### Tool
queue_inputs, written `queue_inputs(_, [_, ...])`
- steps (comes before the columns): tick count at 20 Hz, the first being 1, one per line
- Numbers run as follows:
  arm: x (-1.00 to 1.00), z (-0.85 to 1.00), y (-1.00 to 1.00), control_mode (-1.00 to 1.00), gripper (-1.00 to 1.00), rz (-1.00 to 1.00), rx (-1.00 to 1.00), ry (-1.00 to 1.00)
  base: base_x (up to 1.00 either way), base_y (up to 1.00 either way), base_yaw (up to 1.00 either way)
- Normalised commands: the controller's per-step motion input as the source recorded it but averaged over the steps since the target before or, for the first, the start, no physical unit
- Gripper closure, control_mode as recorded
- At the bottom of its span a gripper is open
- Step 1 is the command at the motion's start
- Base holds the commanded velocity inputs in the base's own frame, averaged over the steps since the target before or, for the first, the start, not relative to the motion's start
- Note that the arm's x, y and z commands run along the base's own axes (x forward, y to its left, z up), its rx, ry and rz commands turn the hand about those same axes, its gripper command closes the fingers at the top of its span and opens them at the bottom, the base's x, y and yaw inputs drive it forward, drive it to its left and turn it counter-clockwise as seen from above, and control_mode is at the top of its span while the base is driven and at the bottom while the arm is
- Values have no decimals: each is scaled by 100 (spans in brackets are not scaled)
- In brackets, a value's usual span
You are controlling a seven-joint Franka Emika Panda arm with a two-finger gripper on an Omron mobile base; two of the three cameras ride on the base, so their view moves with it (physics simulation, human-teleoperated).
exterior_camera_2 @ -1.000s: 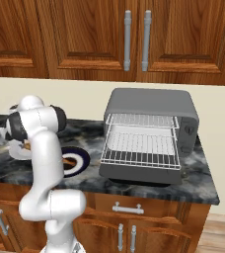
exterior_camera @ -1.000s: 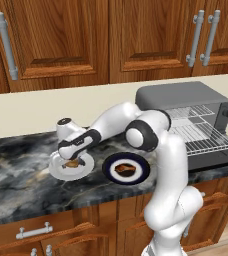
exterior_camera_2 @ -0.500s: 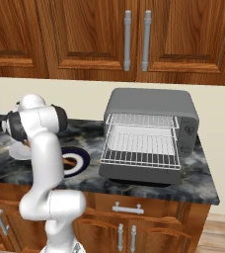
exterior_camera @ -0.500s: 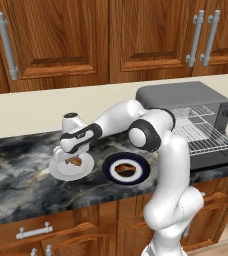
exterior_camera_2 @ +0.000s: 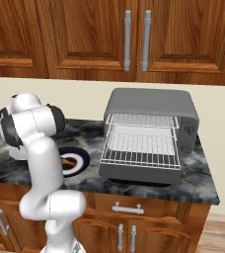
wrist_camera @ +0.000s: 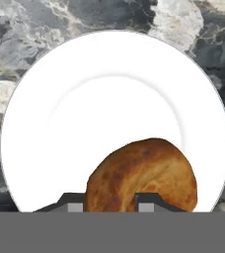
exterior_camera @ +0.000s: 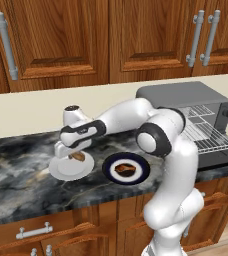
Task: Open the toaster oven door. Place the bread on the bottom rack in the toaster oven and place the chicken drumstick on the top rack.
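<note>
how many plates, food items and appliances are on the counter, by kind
plates: 2, a white plate and a dark-rimmed plate
food items: 2, the bread in the gripper above the white plate, the chicken drumstick on the dark-rimmed plate
appliances: 1, the toaster oven
total: 5

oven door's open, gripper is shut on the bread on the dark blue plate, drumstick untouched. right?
Not quite: the bread is held above the white plate, not the dark blue one, as the hand view shows. The dark blue plate carries the chicken drumstick, untouched. The gripper is shut on the bread, and the toaster oven door is open.
</note>
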Motion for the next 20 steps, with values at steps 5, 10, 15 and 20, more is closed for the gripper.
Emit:
queue_inputs(5, [-38,40,-54,-100,100,1,3,-4,0,0,0])
queue_inputs(10, [-44,24,-67,-100,100,1,4,-8,0,0,0])
queue_inputs(15, [-48,24,-70,-100,100,5,3,-11,0,0,0])
queue_inputs(20, [-50,26,-72,-100,100,6,1,-13,0,0,0])
